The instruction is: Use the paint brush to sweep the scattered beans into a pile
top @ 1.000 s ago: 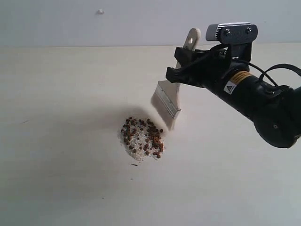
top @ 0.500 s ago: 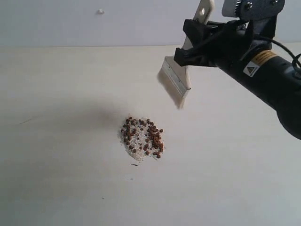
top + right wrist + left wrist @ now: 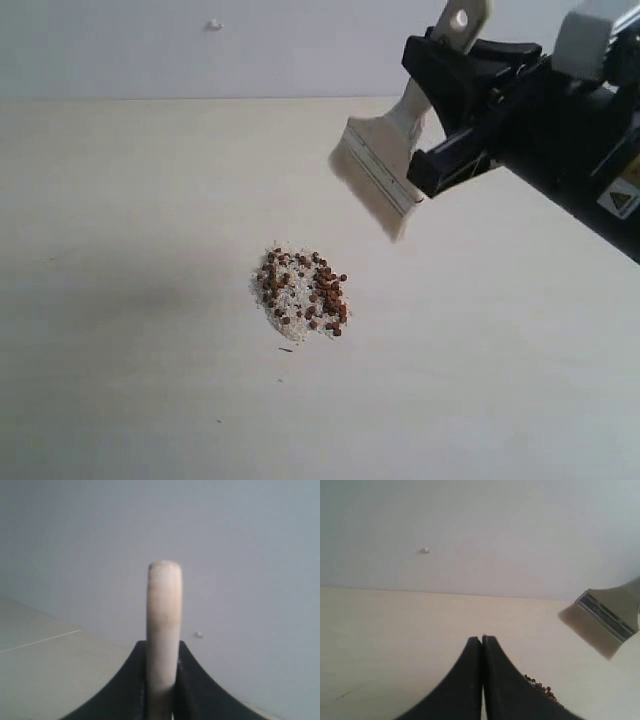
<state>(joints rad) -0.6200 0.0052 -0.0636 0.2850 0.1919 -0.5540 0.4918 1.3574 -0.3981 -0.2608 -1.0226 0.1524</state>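
The right gripper grasps the paint brush, raised beyond the beans. The left gripper is clenched and empty. The arm's label is unreadable.

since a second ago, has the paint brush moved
Yes. In the exterior view the paint brush has risen and shifted right, away from the beans, which lie unmoved; its bristles were at the pile's edge and now hang clear.

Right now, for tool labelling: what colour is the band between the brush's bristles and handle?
Silver. The paint brush ferrule shows best in the exterior view.
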